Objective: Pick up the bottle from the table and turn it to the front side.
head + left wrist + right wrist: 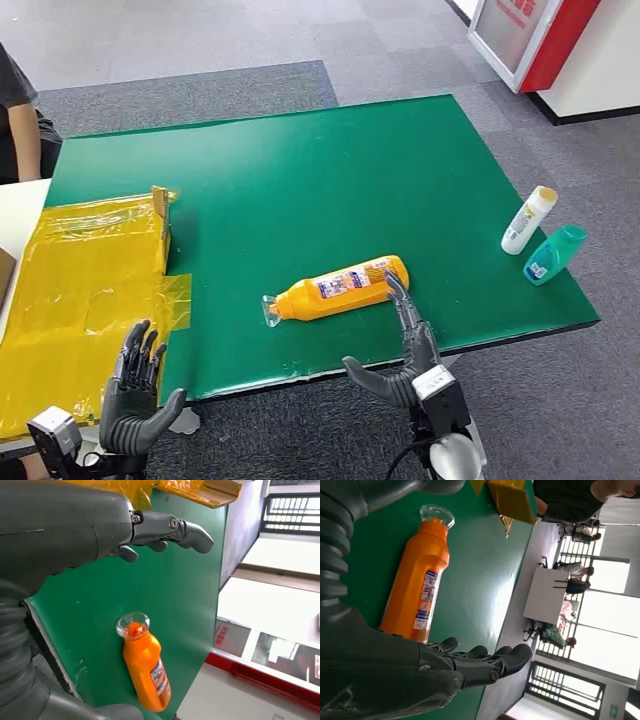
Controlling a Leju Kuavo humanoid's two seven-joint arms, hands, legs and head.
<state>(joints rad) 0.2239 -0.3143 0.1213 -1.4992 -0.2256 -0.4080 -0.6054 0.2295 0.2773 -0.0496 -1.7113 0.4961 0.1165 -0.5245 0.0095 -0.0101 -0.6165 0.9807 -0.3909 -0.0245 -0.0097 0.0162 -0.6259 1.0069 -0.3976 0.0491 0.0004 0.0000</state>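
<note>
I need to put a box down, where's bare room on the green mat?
Free: the far half of the mat, beyond the orange bottle, and between it and the two bottles at the right edge. Crowded: left edge, under the yellow-taped cardboard.
</note>
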